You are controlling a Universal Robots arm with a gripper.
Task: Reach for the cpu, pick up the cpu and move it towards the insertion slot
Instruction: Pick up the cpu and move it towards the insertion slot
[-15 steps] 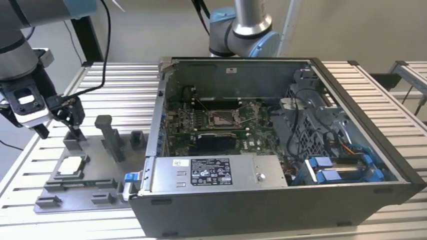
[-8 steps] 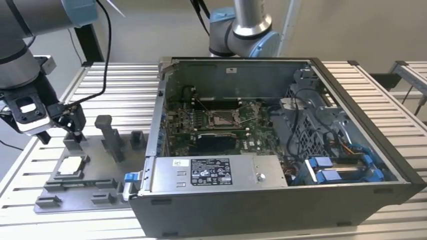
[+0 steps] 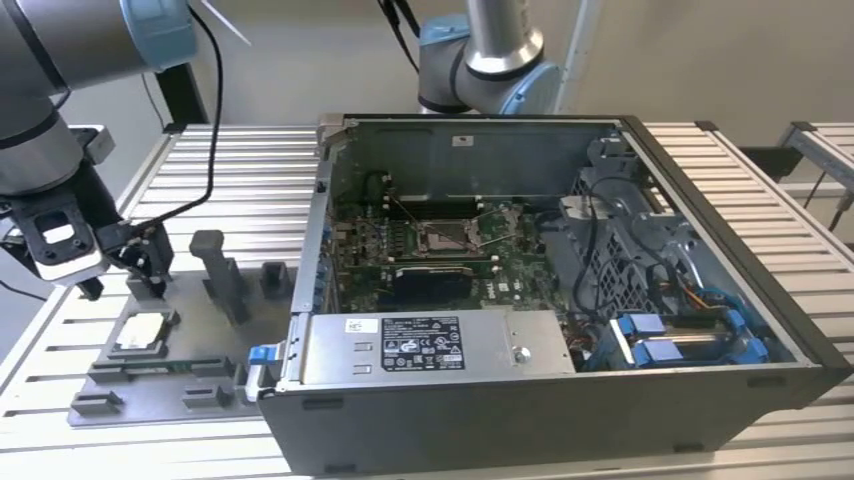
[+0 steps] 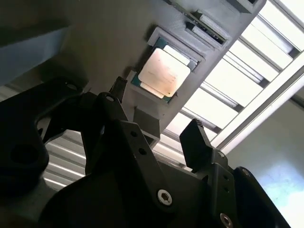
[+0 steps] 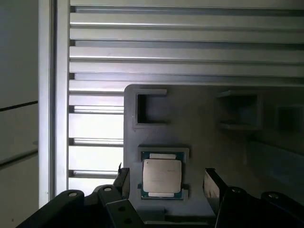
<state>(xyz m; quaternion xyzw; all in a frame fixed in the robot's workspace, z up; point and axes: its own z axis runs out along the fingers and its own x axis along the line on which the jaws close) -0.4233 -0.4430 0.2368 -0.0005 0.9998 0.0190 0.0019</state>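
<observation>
I have the gripper [image 5: 166, 176] hanging just above the grey tray [image 5: 204, 137], which lies on the slatted metal counter [image 5: 190, 47]. The cpu [image 5: 162, 175] lies flat in its shallow pocket in that tray, pale face up. In both wrist views the fingers [image 5: 211, 185] are spread apart, one on each side of the chip's pocket, with a clear gap between each pad and the chip's edges, so nothing is gripped and nothing is touching as far as I can see. I judge the reach to be nearly complete: the fingers are lined up over the chip but look to be a little above the tray's surface, not down around the chip. The grasp itself is not yet made, and the chip has not left the tray. The computer case [image 3: 747, 300] stands open just beside the tray, and the insertion slot [image 3: 445, 237], a square metal-framed socket on the green motherboard [image 3: 360, 250], sits inside it, well apart from the tray, with no chip in it that I can make out. So the lift and the whole carry to the slot remain undone.
</observation>
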